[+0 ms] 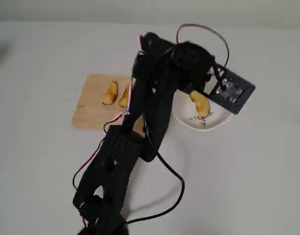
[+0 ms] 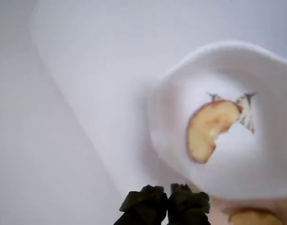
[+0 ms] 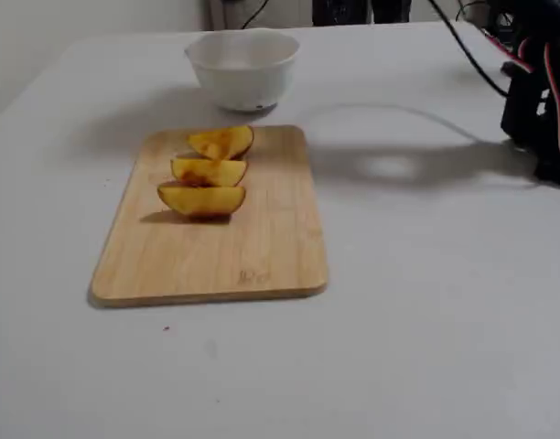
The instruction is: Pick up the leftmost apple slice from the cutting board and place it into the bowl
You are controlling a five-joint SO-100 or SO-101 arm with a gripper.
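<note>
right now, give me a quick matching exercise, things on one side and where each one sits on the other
Things:
1. apple slice beside the butterfly mark
2. three apple slices
3. gripper
4. cutting board

Places:
A. in a row on the board
B. flat on the white table, in front of the bowl in the fixed view
C. inside the white bowl
D. bottom edge of the wrist view, fingertips together

Pairs: 1-C, 2-A, 3-D, 4-B
</note>
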